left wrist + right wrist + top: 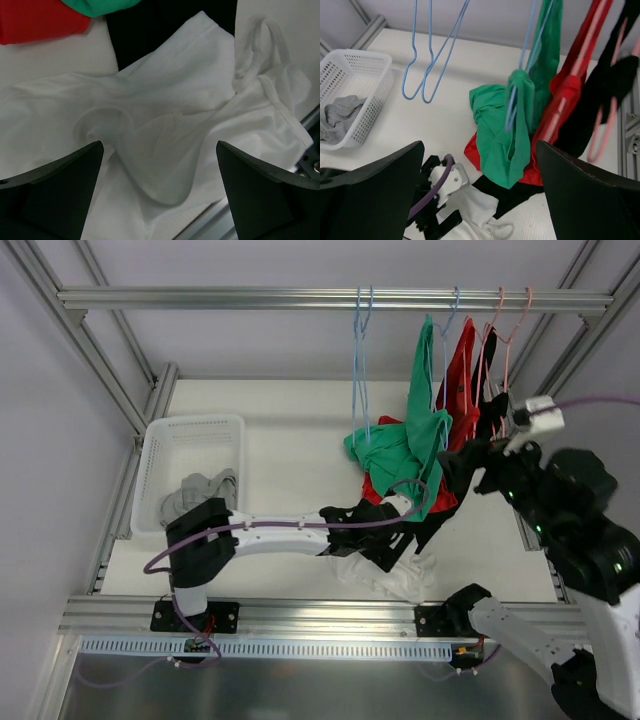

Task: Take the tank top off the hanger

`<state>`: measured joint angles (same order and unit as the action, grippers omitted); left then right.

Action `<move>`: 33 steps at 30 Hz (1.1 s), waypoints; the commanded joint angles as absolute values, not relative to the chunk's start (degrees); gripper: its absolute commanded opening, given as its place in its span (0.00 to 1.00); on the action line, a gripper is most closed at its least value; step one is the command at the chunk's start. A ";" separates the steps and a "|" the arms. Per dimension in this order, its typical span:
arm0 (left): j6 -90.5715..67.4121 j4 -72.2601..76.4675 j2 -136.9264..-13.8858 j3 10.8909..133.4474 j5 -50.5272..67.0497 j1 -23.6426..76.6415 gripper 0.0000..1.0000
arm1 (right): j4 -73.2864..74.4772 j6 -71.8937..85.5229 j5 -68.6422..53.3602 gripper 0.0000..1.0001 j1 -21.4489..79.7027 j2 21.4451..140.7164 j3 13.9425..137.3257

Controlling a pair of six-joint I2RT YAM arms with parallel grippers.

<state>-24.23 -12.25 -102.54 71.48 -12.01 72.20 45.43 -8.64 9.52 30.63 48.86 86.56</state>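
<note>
A green tank top (pixel 405 445) hangs bunched on a blue hanger (pixel 512 107), its lower part resting on the table. A red tank top (pixel 462 370) and a black one (pixel 490 425) hang on pink hangers beside it. A white tank top (pixel 175 125) lies crumpled on the table near the front edge. My left gripper (pixel 160 195) is open just above the white tank top, holding nothing; it also shows in the top view (pixel 385 550). My right gripper (pixel 480 200) is open and empty, raised in front of the hanging clothes (pixel 468 462).
Two empty blue hangers (pixel 427 55) hang from the top rail (pixel 300 298). A white basket (pixel 195 425) with a grey cloth (pixel 195 490) stands at the left. The metal front rail (pixel 310 160) runs just beyond the white tank top.
</note>
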 commanded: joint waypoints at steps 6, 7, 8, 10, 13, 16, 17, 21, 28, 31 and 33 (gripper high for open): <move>-28.11 -12.83 -111.10 73.40 -14.58 74.79 0.54 | 51.06 -10.55 10.37 0.99 30.50 36.31 81.65; -28.39 -13.18 -110.05 71.56 -15.55 74.79 0.24 | 51.15 -10.63 10.46 0.99 30.50 35.43 81.82; -28.56 -13.62 -107.25 70.76 -16.69 74.79 0.10 | 51.07 -10.81 10.28 0.99 30.59 34.98 81.91; -28.83 -15.55 -103.90 69.61 -22.48 74.79 0.00 | 51.15 -10.90 10.37 0.99 30.59 34.63 81.91; -31.02 -22.83 -95.12 69.35 -34.65 74.79 0.00 | 51.15 -11.16 10.99 1.00 30.50 34.63 81.13; -35.32 -31.01 -84.84 69.87 -46.53 74.10 0.00 | 51.06 -10.73 10.99 0.99 30.50 35.24 79.81; -36.46 -34.59 -79.86 69.96 -48.50 73.40 0.00 | 51.06 -10.64 11.07 0.99 30.59 35.33 79.46; -39.73 -38.49 -68.23 69.26 -50.80 65.59 0.00 | 49.84 -10.46 11.25 0.99 30.59 35.77 78.22; -36.04 -39.99 -59.23 71.54 -40.63 31.64 0.00 | 48.69 -10.64 12.04 1.00 30.50 39.72 78.48; -39.01 -39.99 -60.81 70.76 -32.97 20.60 0.00 | 48.43 -10.20 11.52 1.00 30.50 42.35 79.36; -40.60 -39.90 -62.65 69.79 -31.30 13.03 0.00 | 47.99 -10.19 11.08 0.99 30.50 43.41 80.68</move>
